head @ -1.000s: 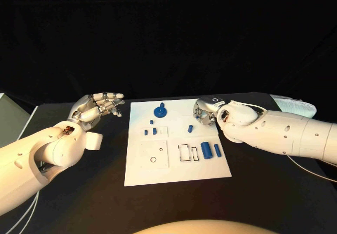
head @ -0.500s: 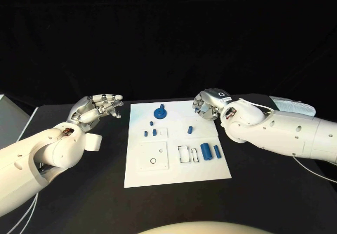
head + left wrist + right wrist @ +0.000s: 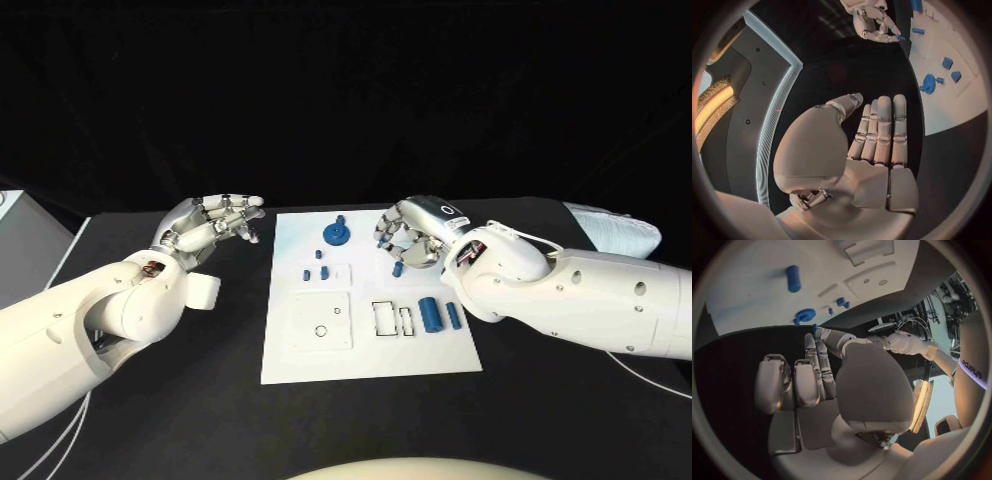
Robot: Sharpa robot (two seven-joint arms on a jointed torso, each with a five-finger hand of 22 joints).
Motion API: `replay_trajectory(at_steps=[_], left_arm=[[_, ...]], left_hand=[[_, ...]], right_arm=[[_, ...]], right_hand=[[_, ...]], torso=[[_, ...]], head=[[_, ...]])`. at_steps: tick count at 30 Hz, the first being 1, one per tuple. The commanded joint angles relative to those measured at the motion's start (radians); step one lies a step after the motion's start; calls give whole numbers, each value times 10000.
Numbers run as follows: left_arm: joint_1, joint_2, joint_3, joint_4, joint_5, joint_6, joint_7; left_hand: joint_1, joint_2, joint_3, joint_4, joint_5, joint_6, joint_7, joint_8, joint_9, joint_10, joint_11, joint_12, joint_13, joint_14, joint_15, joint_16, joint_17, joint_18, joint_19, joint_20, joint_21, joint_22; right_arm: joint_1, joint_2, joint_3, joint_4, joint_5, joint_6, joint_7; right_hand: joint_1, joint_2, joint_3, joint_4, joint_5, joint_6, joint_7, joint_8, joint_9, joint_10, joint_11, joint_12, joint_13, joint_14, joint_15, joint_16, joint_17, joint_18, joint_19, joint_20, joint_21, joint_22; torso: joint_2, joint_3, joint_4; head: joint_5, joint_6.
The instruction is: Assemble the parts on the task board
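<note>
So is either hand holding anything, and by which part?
The right hand pinches a small blue part by one end between its fingertips; the left hand holds nothing.

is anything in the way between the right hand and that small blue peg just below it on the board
Nothing visible. The right hand hovers over the board's far right part, and the small blue peg stands just below it in the head view, with bare white board between.

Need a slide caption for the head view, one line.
Right hand pinches a small blue part over the white task board; left hand hovers open beside it.
</note>
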Motion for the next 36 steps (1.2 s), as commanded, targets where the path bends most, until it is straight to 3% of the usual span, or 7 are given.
replay_trajectory(at_steps=[1, 4, 11, 14, 26, 36], left_arm=[[-22, 26, 9, 101, 51, -85, 124], [-41, 20, 9, 183, 64, -121, 134], [-66, 20, 9, 354, 84, -176, 145], [-71, 23, 9, 409, 89, -186, 144], [-81, -15, 8, 459, 96, -216, 131], [-83, -39, 8, 468, 98, -202, 110]], left_hand=[[59, 9, -61, -23, 33, 3, 30, 39, -12, -47, -11, 54, -8, -28, -36, -40, -14, 151, 72, 3, -48, -17], [64, 13, -64, -21, 33, 4, 30, 42, -12, -49, -11, 54, -10, -25, -36, -43, -16, 150, 79, 2, -52, -21], [64, 13, -64, -21, 33, 4, 30, 42, -12, -49, -11, 54, -10, -25, -36, -43, -16, 150, 79, 2, -52, -21], [70, 19, -69, -18, 34, 9, 30, 47, -12, -49, -10, 54, -11, -19, -36, -46, -19, 150, 90, 0, -57, -26], [70, 19, -69, -18, 34, 9, 30, 47, -12, -49, -10, 54, -11, -19, -36, -46, -19, 150, 90, 0, -57, -26], [74, 21, -82, -9, 33, 15, 31, 54, -12, -51, -10, 56, -14, -11, -36, -52, -24, 149, 107, -3, -67, -35]], right_arm=[[-192, 130, -33, 300, -302, 63, 170], [-393, 324, -92, 431, -591, 179, 130], [-866, 890, -207, 302, -1146, 432, -58], [-1037, 1107, -237, 190, -1360, 590, -214], [-1323, 1540, -292, -164, -2080, 689, -639], [-1357, 1644, -297, -251, -2222, 707, -723]], right_hand=[[117, 167, 68, -8, 36, 53, 19, 52, 13, 383, -330, 30, 5, 302, -79, 46, 2, -131, 46, -14, 38, 9], [117, 167, 68, -8, 36, 53, 19, 52, 13, 383, -330, 30, 5, 302, -79, 46, 2, -131, 46, -14, 38, 9], [117, 167, 79, -15, 41, 50, 21, 53, 18, 383, -328, 25, 8, 297, -79, 30, -33, -120, 29, -14, -6, -40], [116, 167, 83, -18, 45, 48, 23, 53, 20, 382, -327, 22, 9, 294, -78, 23, -48, -122, 31, -14, 2, -32], [109, 162, 117, -39, 80, 35, 29, 54, 35, 383, -322, 8, 21, 291, -75, 26, -57, -127, 40, -14, 31, 2], [109, 162, 117, -39, 80, 35, 29, 54, 35, 383, -322, 8, 21, 291, -75, 26, -57, -127, 40, -14, 31, 2]], torso=[[-19, -17, 19], [-33, -38, 22], [-12, -39, 11], [-7, -33, 33], [5, -7, 7], [3, -13, 8]], head=[[171, -69], [270, -132], [423, -214], [494, -273], [743, -428], [802, -511]])
